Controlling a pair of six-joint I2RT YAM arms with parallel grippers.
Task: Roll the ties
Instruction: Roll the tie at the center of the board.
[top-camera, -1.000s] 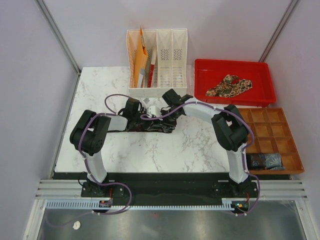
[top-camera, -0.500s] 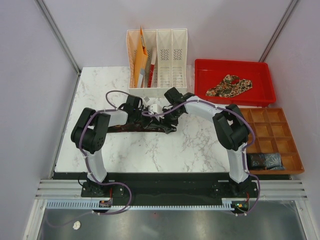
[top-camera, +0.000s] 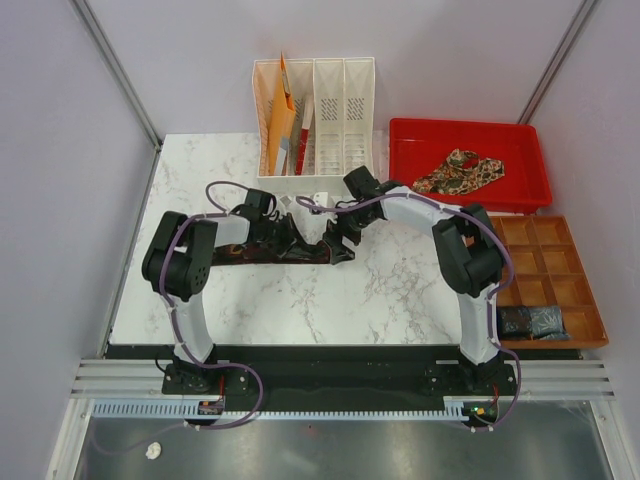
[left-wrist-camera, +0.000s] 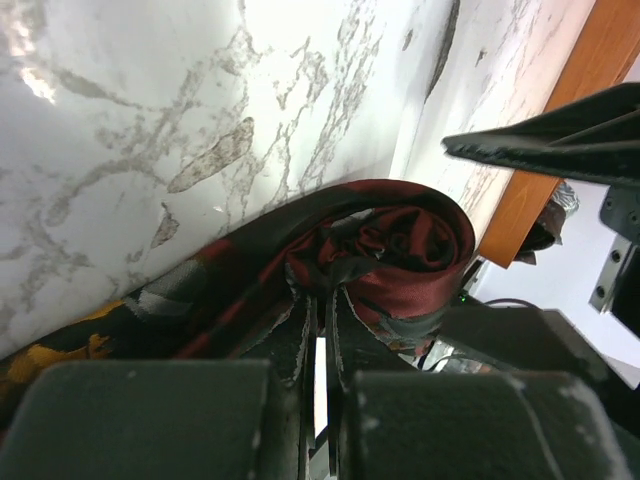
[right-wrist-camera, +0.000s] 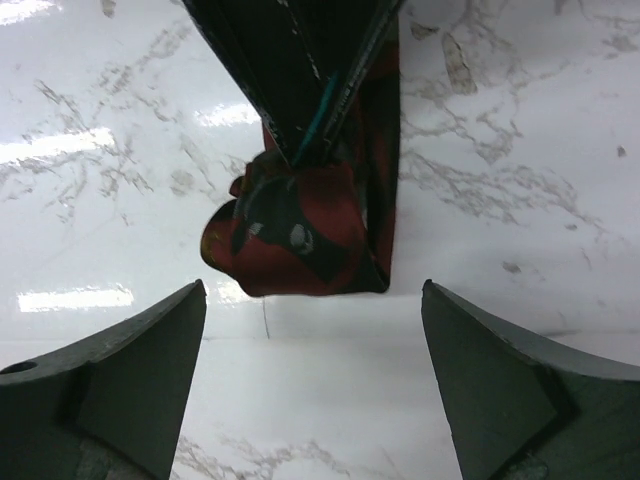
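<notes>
Rolling dark maroon-brown soft fabric necktie (right-wrist-camera: 300, 230), part-coiled: left tool (left-wrist-camera: 318, 330) clamped on coil; right tool (right-wrist-camera: 312, 295) just released, spread wide before it, free to regrip.

The marble table (top-camera: 380, 290) carries 1 dark maroon tie (top-camera: 255, 258) and 1 white file rack (top-camera: 345, 180).

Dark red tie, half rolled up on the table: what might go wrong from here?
1. Only the left jaws pinch the dark red tie at its loose roll. The right jaws stand open, clear of it, so the coil might spring apart.
2. The unrolled length looks rumpled on the marble table, so further rolling could go crooked.
</notes>
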